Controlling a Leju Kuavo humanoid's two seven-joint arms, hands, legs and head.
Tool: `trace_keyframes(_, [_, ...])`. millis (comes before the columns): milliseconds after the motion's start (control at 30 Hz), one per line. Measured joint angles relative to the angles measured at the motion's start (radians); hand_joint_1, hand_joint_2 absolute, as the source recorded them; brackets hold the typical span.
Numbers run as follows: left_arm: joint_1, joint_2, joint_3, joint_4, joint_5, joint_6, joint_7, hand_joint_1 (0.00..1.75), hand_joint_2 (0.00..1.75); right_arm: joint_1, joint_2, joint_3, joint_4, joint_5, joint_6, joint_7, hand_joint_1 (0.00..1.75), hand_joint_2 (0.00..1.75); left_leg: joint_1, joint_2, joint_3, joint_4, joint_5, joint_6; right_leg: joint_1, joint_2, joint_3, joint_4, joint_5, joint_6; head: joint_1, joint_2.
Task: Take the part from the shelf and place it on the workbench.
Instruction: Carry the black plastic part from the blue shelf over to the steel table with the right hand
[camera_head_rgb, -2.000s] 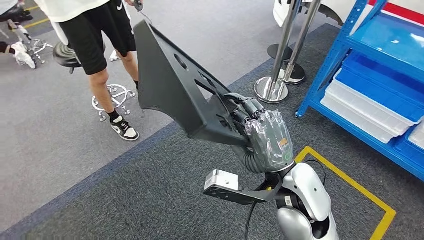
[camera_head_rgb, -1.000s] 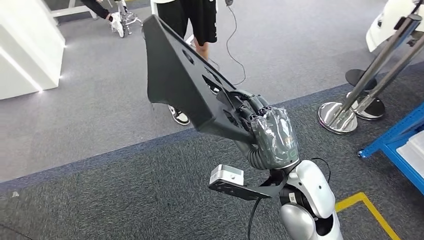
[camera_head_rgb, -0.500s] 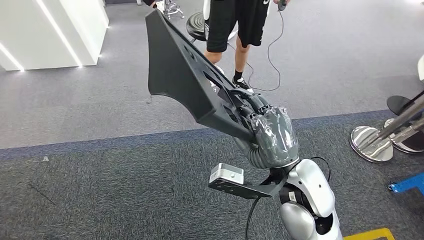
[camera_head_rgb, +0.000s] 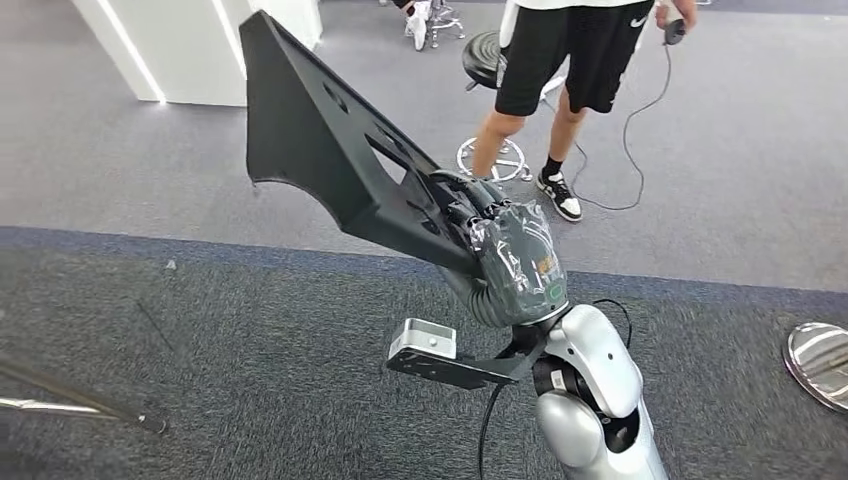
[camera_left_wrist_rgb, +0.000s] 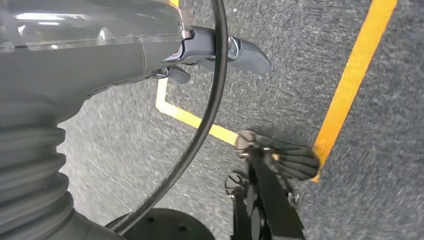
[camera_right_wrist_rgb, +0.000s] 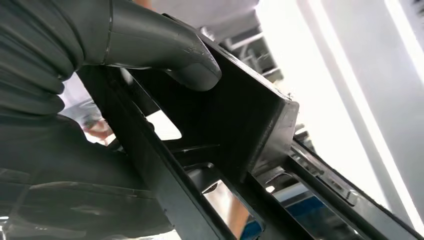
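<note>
Carpet (camera_head_rgb: 200, 360), dark grey and coarse, covers the near floor in the head view, with a paler grey strip of floor (camera_head_rgb: 120, 160) beyond it. At the far left edge a thin metal table leg stands on the carpet, and above it a white block (camera_head_rgb: 200, 50) with bright light lines stands on the pale floor.

Next comes the part (camera_head_rgb: 320, 150) — a long black plastic panel with slots cut through it, held up off the floor and tilted, its broad pointed end high toward the white block and its narrow end down in the right hand (camera_head_rgb: 510, 260). That hand's fingers wrap the panel's lower end; in the right wrist view the thick grey thumb (camera_right_wrist_rgb: 165, 50) presses on a black wall of the part (camera_right_wrist_rgb: 235, 130), so the grip is firm.

Behind the hand, a person (camera_head_rgb: 570, 60) in black shorts stands on the pale floor beside a stool (camera_head_rgb: 490, 60), holding a small controller with a cable (camera_head_rgb: 620, 150) trailing down. At the far right edge sits a shiny round base (camera_head_rgb: 820, 365).

In the left wrist view the left hand (camera_left_wrist_rgb: 215, 50) hangs over carpet with yellow tape lines (camera_left_wrist_rgb: 350, 80) — its dark fingers lie apart and hold nothing.
</note>
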Motion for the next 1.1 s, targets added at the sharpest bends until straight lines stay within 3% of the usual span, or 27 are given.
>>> trace_keyframes(33, [0.001, 0.0, 0.0, 0.0, 0.0, 0.0, 0.0, 0.0, 1.75, -0.001, 0.001, 0.0, 0.005, 0.0, 0.0, 0.0, 1.75, 1.75, 0.003, 0.003, -0.016, 0.029, -0.004, -0.003, 0.001, -0.017, 0.001, 0.0, -0.002, 0.001, 0.0, 0.0])
trace_keyframes(67, [0.002, 0.0, 0.0, 0.0, 0.0, 0.0, 0.0, 0.0, 1.75, -0.003, 0.001, 0.0, 0.009, 0.0, 0.0, 0.0, 1.75, 1.75, 0.005, 0.006, -0.012, 0.023, 0.009, -0.006, 0.001, -0.032, 0.002, 0.001, -0.005, 0.003, 0.0, 0.0])
trace_keyframes(100, [0.004, 0.001, 0.0, 0.0, 0.0, 0.0, 0.0, 0.0, 1.75, -0.005, 0.002, 0.0, 0.013, 0.0, 0.0, 0.0, 1.75, 1.75, 0.007, 0.012, 0.012, -0.022, 0.038, -0.008, 0.001, -0.047, 0.004, 0.002, -0.008, 0.006, 0.0, 0.0])
trace_keyframes(167, [0.005, 0.001, 0.001, 0.0, 0.0, 0.0, -0.001, 0.0, 1.75, -0.012, 0.003, 0.0, 0.018, -0.001, -0.001, 0.0, 1.75, 1.75, 0.007, 0.051, 0.084, -0.156, 0.091, -0.007, 0.004, -0.07, 0.009, 0.008, -0.018, 0.016, 0.0, 0.0])
trace_keyframes(233, [0.003, 0.001, 0.001, -0.001, 0.0, 0.0, -0.002, 0.0, 1.75, -0.02, 0.003, 0.0, 0.021, -0.002, -0.001, 0.0, 1.75, 1.75, 0.002, 0.078, 0.119, -0.224, 0.107, 0.006, 0.01, -0.087, 0.013, 0.013, -0.027, 0.027, 0.0, 0.0])
trace_keyframes(333, [0.004, 0.002, 0.002, -0.002, 0.0, -0.001, -0.002, 0.0, 1.75, -0.027, 0.003, 0.0, 0.025, -0.002, -0.001, 0.0, 1.75, 1.75, -0.003, 0.052, 0.118, -0.229, 0.104, 0.031, 0.009, -0.103, 0.021, 0.012, -0.035, 0.042, 0.001, 0.0])
trace_keyframes(400, [0.004, 0.002, 0.003, -0.002, 0.0, -0.001, -0.002, 0.0, 1.75, -0.03, 0.003, 0.0, 0.028, -0.002, -0.001, 0.0, 1.75, 1.75, -0.001, 0.031, 0.123, -0.236, 0.107, 0.045, 0.002, -0.065, 0.009, 0.051, -0.065, 0.049, 0.001, 0.0])
trace_keyframes(467, [0.001, 0.002, 0.003, -0.003, 0.0, -0.001, -0.002, 0.0, 1.75, -0.029, 0.003, 0.0, 0.029, -0.003, -0.002, 0.0, 1.75, 1.75, -0.003, 0.007, 0.124, -0.238, 0.109, 0.056, 0.0, -0.005, -0.048, 0.171, -0.126, 0.048, 0.001, 0.0])
trace_keyframes(533, [-0.002, 0.002, 0.004, -0.003, 0.001, 0.0, -0.002, 0.0, 1.75, -0.026, 0.002, 0.0, 0.032, -0.003, -0.002, 0.0, 1.75, 1.75, -0.008, -0.022, 0.125, -0.238, 0.11, 0.06, 0.001, 0.016, -0.117, 0.29, -0.163, 0.044, 0.001, 0.0])
trace_keyframes(567, [-0.001, 0.002, 0.005, -0.004, 0.003, 0.0, -0.001, 0.0, 1.75, -0.024, 0.001, 0.0, 0.033, -0.004, -0.002, 0.0, 1.75, 1.75, -0.01, -0.037, 0.126, -0.238, 0.11, 0.061, 0.002, 0.019, -0.132, 0.304, -0.153, 0.041, 0.001, 0.0])
trace_keyframes(600, [0.0, 0.002, 0.006, -0.004, 0.004, 0.001, 0.0, 0.0, 1.75, -0.022, 0.001, 0.0, 0.035, -0.004, -0.001, -0.001, 1.75, 1.75, -0.013, -0.054, 0.127, -0.238, 0.11, 0.061, 0.004, 0.024, -0.127, 0.278, -0.123, 0.035, 0.001, 0.0])
trace_keyframes(633, [0.0, 0.002, 0.008, -0.004, 0.005, 0.002, 0.001, 0.0, 1.75, -0.021, 0.001, 0.0, 0.036, -0.005, -0.001, -0.002, 1.75, 1.75, -0.014, -0.07, 0.129, -0.238, 0.11, 0.061, 0.006, 0.034, -0.105, 0.217, -0.079, 0.027, 0.001, 0.0])
trace_keyframes(700, [0.0, 0.0, 0.009, -0.004, 0.007, 0.002, 0.002, 0.0, 1.75, -0.021, 0.002, 0.001, 0.04, -0.006, -0.001, -0.005, 1.75, 1.75, -0.014, -0.099, 0.13, -0.237, 0.11, 0.058, 0.011, 0.079, -0.051, 0.081, -0.012, 0.012, 0.001, 0.0])
trace_keyframes(767, [0.0, -0.002, 0.01, -0.004, 0.008, 0.003, 0.002, 0.0, 1.75, -0.023, 0.002, 0.004, 0.046, -0.007, -0.001, -0.009, 1.75, 1.75, -0.01, -0.121, 0.125, -0.238, 0.113, 0.05, 0.013, 0.101, -0.028, 0.023, 0.004, 0.007, 0.0, 0.0])
trace_keyframes(833, [0.005, -0.002, 0.013, -0.004, 0.008, 0.005, 0.002, 0.0, 1.75, -0.024, 0.004, 0.01, 0.053, -0.007, -0.001, -0.011, 1.75, 1.75, -0.007, -0.137, 0.12, -0.242, 0.116, 0.039, 0.012, 0.079, -0.021, 0.01, 0.008, 0.007, 0.0, 0.0])
trace_keyframes(900, [0.008, 0.0, 0.015, -0.004, 0.008, 0.005, 0.003, 0.0, 1.75, -0.025, 0.008, 0.016, 0.058, -0.007, -0.001, -0.013, 1.75, 1.75, -0.011, -0.094, 0.108, -0.216, 0.098, 0.03, 0.007, 0.053, -0.008, -0.012, 0.016, 0.003, 0.0, 0.0])
trace_keyframes(967, [0.004, 0.0, 0.015, -0.004, 0.008, 0.005, 0.003, 0.0, 1.75, -0.024, 0.011, 0.019, 0.062, -0.007, -0.002, -0.014, 1.75, 1.75, -0.011, -0.026, 0.063, -0.119, 0.042, 0.021, 0.007, 0.022, 0.001, -0.023, 0.019, -0.002, 0.0, 0.0])
trace_keyframes(1033, [0.001, 0.0, 0.016, -0.004, 0.008, 0.005, 0.003, 0.0, 1.75, -0.023, 0.011, 0.021, 0.066, -0.008, -0.002, -0.015, 1.75, 1.75, -0.004, -0.003, 0.009, -0.009, -0.004, 0.01, 0.009, -0.008, 0.002, -0.022, 0.016, -0.003, 0.0, 0.0])
trace_keyframes(1067, [0.002, 0.001, 0.016, -0.004, 0.008, 0.005, 0.003, 0.0, 1.75, -0.022, 0.011, 0.022, 0.069, -0.008, -0.002, -0.015, 1.75, 1.75, 0.0, 0.001, -0.001, 0.012, -0.004, 0.004, 0.008, -0.023, 0.002, -0.02, 0.013, -0.001, 0.0, 0.0])
trace_keyframes(1100, [0.003, 0.002, 0.016, -0.004, 0.008, 0.005, 0.003, 0.0, 1.75, -0.022, 0.011, 0.024, 0.072, -0.008, -0.002, -0.015, 1.75, 1.75, 0.004, 0.006, 0.008, -0.005, 0.013, -0.002, 0.007, -0.037, 0.002, -0.018, 0.01, 0.002, 0.0, 0.0])
